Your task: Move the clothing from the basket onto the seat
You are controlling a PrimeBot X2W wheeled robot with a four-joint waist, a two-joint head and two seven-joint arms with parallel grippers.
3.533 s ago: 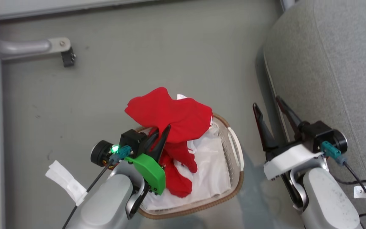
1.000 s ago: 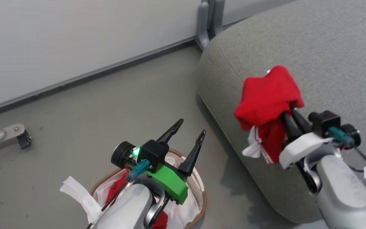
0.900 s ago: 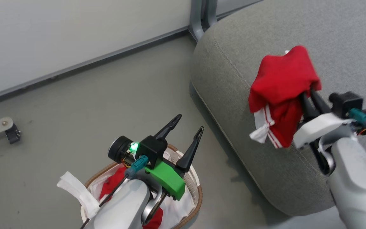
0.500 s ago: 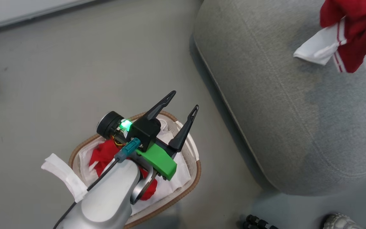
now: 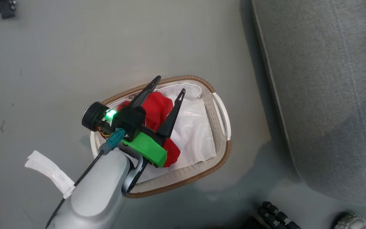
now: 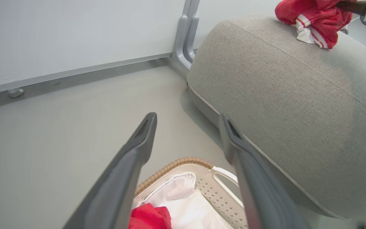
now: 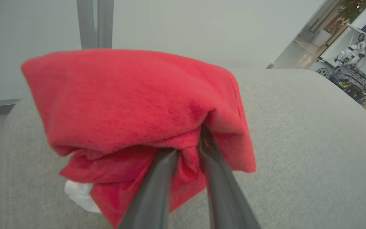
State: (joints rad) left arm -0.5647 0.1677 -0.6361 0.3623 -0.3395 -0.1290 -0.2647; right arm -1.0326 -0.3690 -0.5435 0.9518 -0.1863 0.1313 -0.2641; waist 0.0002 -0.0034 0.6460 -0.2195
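Fuzzy red clothing, woven grey seat

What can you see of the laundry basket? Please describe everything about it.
The laundry basket is oval, of cream-white perforated plastic, with a brown woven rim and a slot handle on its side. It stands upright on the grey floor, beside the grey seat but apart from it. A white shiny liner covers its inside, and a red garment lies on the liner. The left hand hovers open above it.

A robotics lab is indicated by another robot parked beyond plain wall panels and grey flooring.
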